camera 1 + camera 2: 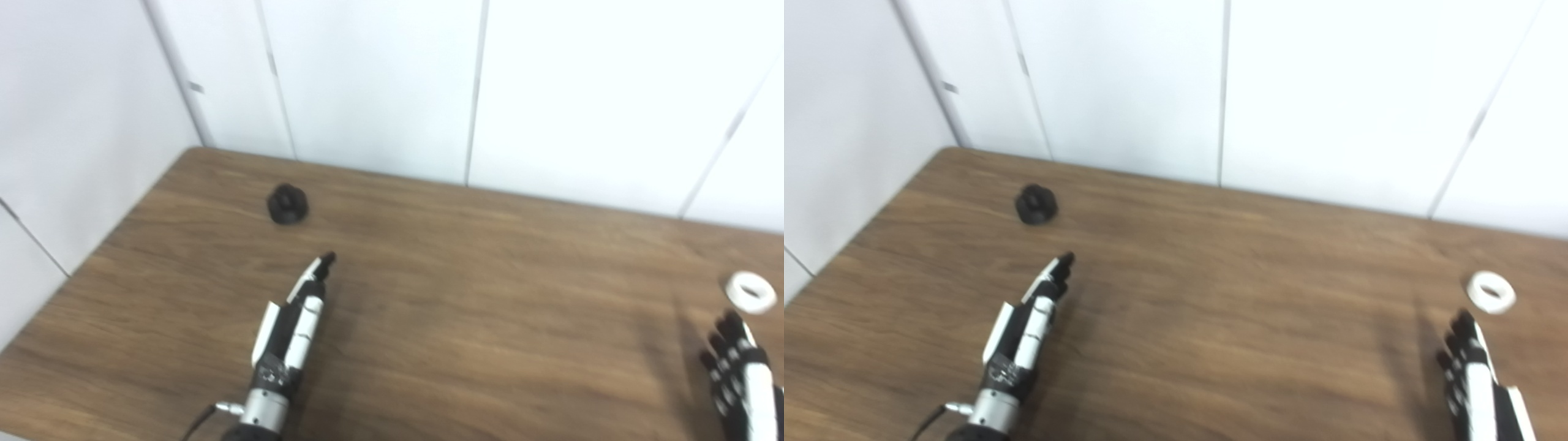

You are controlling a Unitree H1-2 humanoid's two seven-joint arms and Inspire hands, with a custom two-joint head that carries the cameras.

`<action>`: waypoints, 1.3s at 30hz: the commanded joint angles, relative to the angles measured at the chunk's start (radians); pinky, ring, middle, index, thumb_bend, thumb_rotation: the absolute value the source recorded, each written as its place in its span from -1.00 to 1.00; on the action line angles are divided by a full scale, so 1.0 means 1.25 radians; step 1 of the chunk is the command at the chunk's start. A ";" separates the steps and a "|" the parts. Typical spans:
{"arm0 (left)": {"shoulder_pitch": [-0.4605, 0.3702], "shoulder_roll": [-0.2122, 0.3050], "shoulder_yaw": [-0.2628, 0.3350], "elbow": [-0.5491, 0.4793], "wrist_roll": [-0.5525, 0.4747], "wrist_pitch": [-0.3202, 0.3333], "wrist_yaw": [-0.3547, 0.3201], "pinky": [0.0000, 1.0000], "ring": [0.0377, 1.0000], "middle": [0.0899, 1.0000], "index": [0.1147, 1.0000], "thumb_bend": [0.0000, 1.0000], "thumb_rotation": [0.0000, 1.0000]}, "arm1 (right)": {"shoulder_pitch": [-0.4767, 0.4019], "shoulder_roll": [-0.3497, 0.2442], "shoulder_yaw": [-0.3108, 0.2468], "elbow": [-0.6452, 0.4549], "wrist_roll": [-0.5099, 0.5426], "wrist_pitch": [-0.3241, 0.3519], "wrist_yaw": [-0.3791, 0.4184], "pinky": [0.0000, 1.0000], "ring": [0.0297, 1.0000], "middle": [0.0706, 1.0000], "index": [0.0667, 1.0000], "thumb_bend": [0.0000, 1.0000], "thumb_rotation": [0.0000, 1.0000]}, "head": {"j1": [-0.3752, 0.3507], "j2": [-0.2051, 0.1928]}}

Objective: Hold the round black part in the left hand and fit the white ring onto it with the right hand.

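Left eye view, scene: wooden counter (429, 294) set against white wall panels (367, 79); both arms enter from the near edge.
Round black part: round black part (288, 203) lies flat on the counter toward the far left corner, untouched and clear of everything else.
White ring: white ring (751, 292) lies flat by the right edge of the counter, hole upward, well apart from the black part.
Left hand: left hand (297, 315) is released, holding nothing; fingers extended and held together, pointing toward the black part but short of it. The line of the hand suggests a reach for the part it is meant to hold.
Right hand: right hand (1473, 361) is released and empty, fingers spread and extended, fingertips just beside the ring on its near side; contact cannot be confirmed.
Placement rationale: each item lies on the side of the hand assigned to it, so neither arm needs to cross.
Task status: judged at the outset; neither item picked up, ring not fitted.
Risk noted: the flat ring offers little edge to pinch and may slide toward the right edge.
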 commanded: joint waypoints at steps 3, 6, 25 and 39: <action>0.019 -0.048 -0.017 0.048 0.011 -0.044 0.009 1.00 1.00 0.98 0.90 -0.06 0.85 | -0.007 -0.001 -0.010 -0.010 0.002 -0.019 -0.008 1.00 0.96 0.93 0.94 0.07 1.00 | 0.011 -0.017; 0.013 -0.051 -0.019 0.064 0.021 -0.057 0.016 1.00 1.00 0.96 0.89 -0.03 0.80 | -0.006 -0.002 -0.009 -0.004 0.002 -0.025 -0.005 1.00 0.93 0.89 0.92 0.04 1.00 | 0.014 -0.023; 0.008 -0.027 -0.002 -0.050 0.178 0.084 0.066 0.99 0.96 0.91 0.87 0.36 -0.14 | -0.007 0.003 0.000 -0.005 -0.042 -0.026 -0.019 0.99 0.85 0.83 0.85 0.25 1.00 | -0.036 -0.015; -0.128 0.089 0.086 -0.163 0.374 0.277 0.050 0.89 0.95 0.94 0.87 0.88 -0.27 | -0.022 -0.008 0.004 0.026 -0.008 -0.051 0.006 1.00 0.97 0.96 0.97 0.09 1.00 | -0.044 -0.011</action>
